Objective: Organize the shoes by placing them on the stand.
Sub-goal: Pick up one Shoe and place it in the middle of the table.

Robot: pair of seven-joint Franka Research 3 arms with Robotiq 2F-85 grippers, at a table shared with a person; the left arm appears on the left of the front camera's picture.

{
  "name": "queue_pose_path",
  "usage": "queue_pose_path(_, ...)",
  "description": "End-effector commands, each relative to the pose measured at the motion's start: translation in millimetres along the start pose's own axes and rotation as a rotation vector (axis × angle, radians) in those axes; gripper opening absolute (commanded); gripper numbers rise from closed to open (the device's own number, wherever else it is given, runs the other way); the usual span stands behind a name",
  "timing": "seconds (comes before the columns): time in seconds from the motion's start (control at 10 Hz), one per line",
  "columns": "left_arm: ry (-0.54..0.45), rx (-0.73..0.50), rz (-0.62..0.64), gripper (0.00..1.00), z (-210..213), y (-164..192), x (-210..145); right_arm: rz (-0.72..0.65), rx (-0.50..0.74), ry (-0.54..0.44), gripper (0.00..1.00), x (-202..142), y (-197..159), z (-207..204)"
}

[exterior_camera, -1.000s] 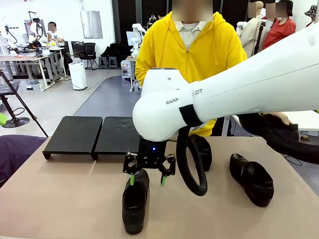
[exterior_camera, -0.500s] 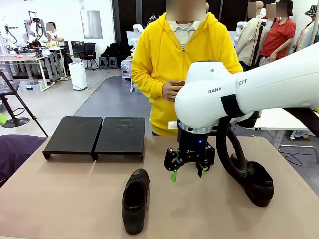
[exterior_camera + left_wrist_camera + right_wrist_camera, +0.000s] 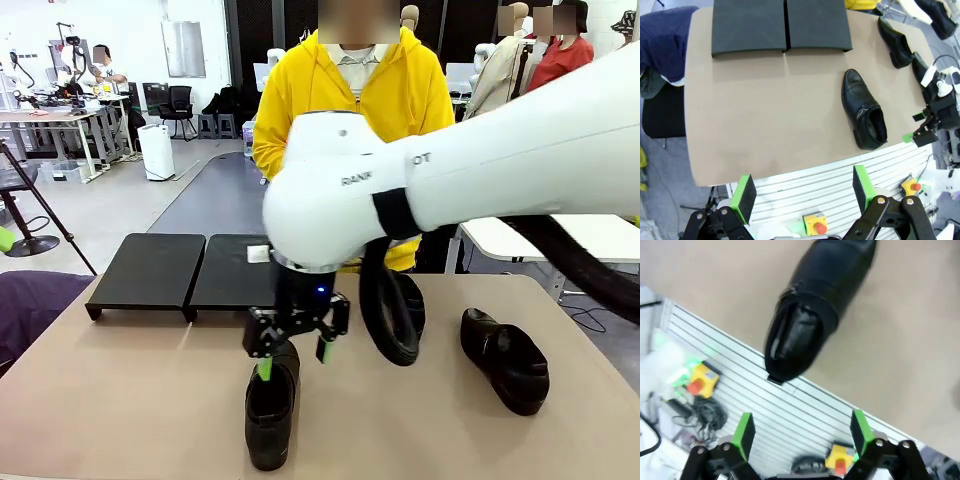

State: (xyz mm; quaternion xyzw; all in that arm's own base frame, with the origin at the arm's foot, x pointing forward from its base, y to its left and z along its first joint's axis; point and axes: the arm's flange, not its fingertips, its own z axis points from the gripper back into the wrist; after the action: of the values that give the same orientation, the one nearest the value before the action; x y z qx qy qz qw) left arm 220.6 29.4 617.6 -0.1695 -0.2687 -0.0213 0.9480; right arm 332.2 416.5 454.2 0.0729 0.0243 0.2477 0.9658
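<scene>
1. Tan table (image 3: 130, 400) is sitting between the robot and a person (image 3: 350, 90) in a yellow hoodie at the far side. The black stand (image 3: 190, 270) is waiting at the far left, both panels bare.
2. Near shoe (image 3: 270, 410) is lying close to the robot's edge, toe aiming up the table, well apart from the stand. A second shoe (image 3: 505, 360) is resting off to the right, and a third shoe (image 3: 412, 305) is peeking out behind the arm's black cable (image 3: 385, 330).
3. Right claw (image 3: 295, 358) is hanging well above the table by the near shoe's heel, jaws spread wide and pinching nothing. Its wrist view is showing the shoe ahead of the pads, not between them.
4. Left claw (image 3: 803, 192) is hovering back off the table's near edge, spread wide as well and empty.
5. This is looking like the approach to a first pick, with no shoe sitting on the stand yet.
6. Trouble spots:
   - Glossy, rounded leather could be squirting out of the pads if they close over the toe.
   - A clumsy descent could be nudging the heel off the near edge.
   - That dangling cable could be sweeping the third shoe.
   - The slanted panels could be letting a loosely set shoe slide.
</scene>
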Motion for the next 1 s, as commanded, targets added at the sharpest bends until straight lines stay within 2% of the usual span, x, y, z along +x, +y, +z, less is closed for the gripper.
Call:
queue_pose_path(0.0,-0.011,-0.011,-0.004,1.00,-1,1,1,0.004,-0.015,0.010,1.00,12,-19,-2)
queue_pose_path(0.2,-0.011,-0.011,-0.004,1.00,-1,1,1,-0.020,0.008,0.022,1.00,-9,-42,9)
queue_pose_path(0.3,-0.011,-0.011,-0.004,1.00,-1,1,1,-0.022,0.037,0.054,1.00,-36,-68,25)
queue_pose_path(0.4,-0.011,-0.011,-0.004,1.00,-1,1,1,-0.045,0.071,0.095,1.00,-70,-104,46)
queue_pose_path(0.6,-0.011,-0.011,-0.004,1.00,-1,1,1,-0.137,0.194,0.100,1.00,-145,-188,79)
queue_pose_path(0.9,-0.011,-0.011,-0.004,1.00,-1,1,1,-0.340,0.396,0.077,1.00,-218,-290,98)
